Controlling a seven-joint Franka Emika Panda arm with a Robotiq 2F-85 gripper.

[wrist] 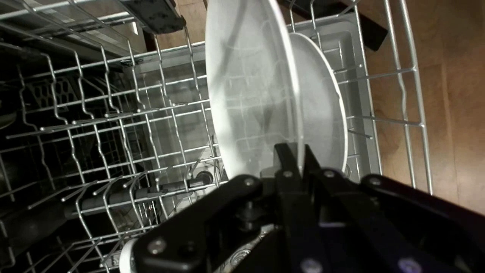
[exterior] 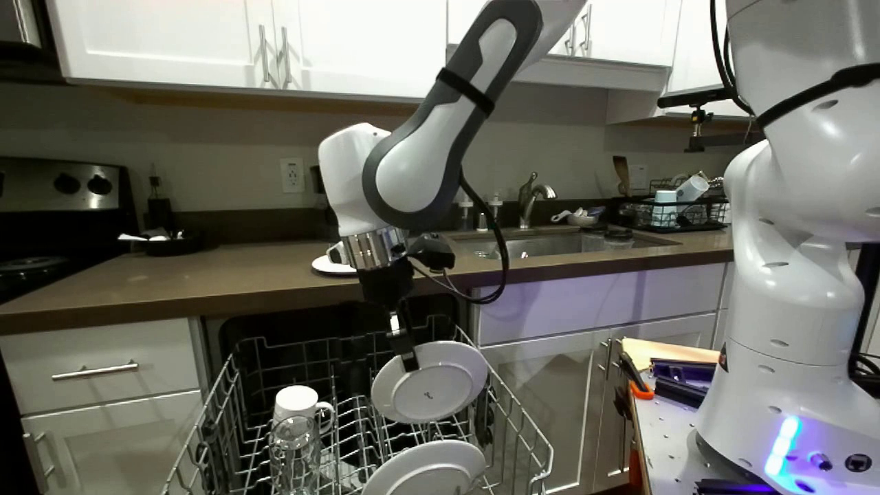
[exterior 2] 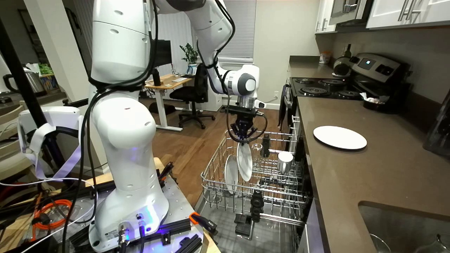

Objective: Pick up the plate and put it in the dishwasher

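Observation:
The plate, round and white with a shallow rim, hangs nearly upright from my gripper. It also shows in an exterior view and the wrist view. The fingers are shut on its upper edge, one on each face. The dishwasher is open with its upper wire rack pulled out. The plate is inside the rack, its lower edge at the tines; I cannot tell whether it rests on them. A second pale plate stands upright in the rack beside it, also in the wrist view.
A white mug and a clear glass stand in the rack. Another white plate lies on the brown counter. The counter edge runs alongside the rack. The robot's base table stands near the rack.

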